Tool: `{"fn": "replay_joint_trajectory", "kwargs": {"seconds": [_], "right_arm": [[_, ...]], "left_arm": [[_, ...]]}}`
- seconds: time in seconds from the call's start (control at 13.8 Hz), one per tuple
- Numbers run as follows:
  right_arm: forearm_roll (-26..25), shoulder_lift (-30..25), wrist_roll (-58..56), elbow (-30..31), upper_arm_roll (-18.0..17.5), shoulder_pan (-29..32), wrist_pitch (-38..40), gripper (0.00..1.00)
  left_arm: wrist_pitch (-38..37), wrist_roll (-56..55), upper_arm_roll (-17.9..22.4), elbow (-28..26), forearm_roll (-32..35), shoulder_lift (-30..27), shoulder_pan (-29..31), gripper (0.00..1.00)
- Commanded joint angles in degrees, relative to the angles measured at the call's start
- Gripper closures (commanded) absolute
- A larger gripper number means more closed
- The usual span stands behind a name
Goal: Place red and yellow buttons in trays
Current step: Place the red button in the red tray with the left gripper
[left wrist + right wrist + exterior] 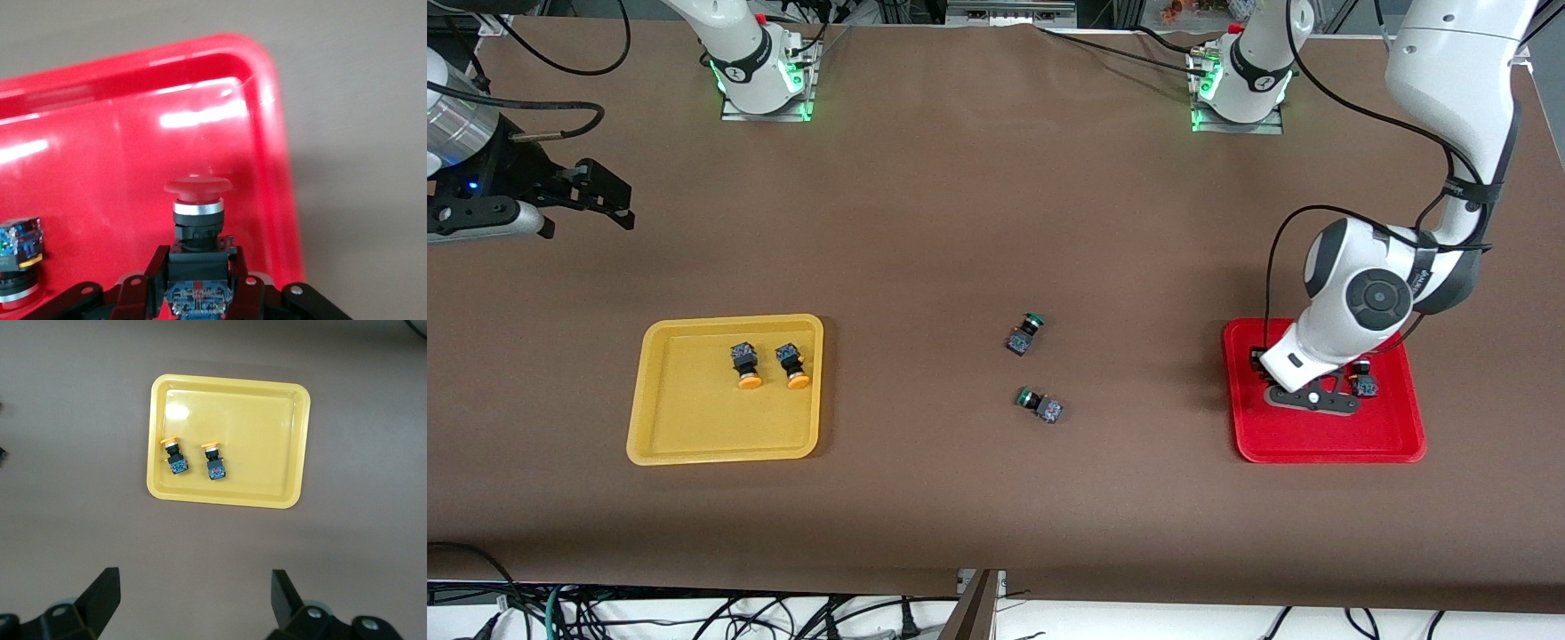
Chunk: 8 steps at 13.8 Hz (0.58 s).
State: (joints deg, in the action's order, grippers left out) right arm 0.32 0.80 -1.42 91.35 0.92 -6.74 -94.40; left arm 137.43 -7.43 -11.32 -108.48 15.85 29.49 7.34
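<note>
The left end effector (200, 283) is above the red tray (1325, 444) at the left arm's end of the desk (960, 222), its fingers clamped on the dark body of a red button (198, 200). A second red button (20, 257) stands in the tray. The right end effector (193, 597) waits over bare desk with its fingers spread wide. Both yellow buttons (747, 363) (792, 364) lie side by side in the yellow tray (694, 436). Two green-capped switches (1025, 333) (1040, 404) lie between the trays.
</note>
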Motion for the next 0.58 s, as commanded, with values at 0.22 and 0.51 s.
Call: {"fn": "replay_joint_trajectory", "kwargs": {"seconds": [0.22,0.51], "right_arm": [[-0.14,1.4,-0.08,-1.88,-0.48,0.76,1.5,0.0],[-0.14,1.48,0.01,-1.88,-0.48,0.76,1.5,0.0]], "left_arm": [[11.28,0.49,-0.54,-11.4,0.15,-2.59,4.87,0.94],[13.03,0.58,-0.54,-12.98,0.06,-2.33,5.4,0.85]]}}
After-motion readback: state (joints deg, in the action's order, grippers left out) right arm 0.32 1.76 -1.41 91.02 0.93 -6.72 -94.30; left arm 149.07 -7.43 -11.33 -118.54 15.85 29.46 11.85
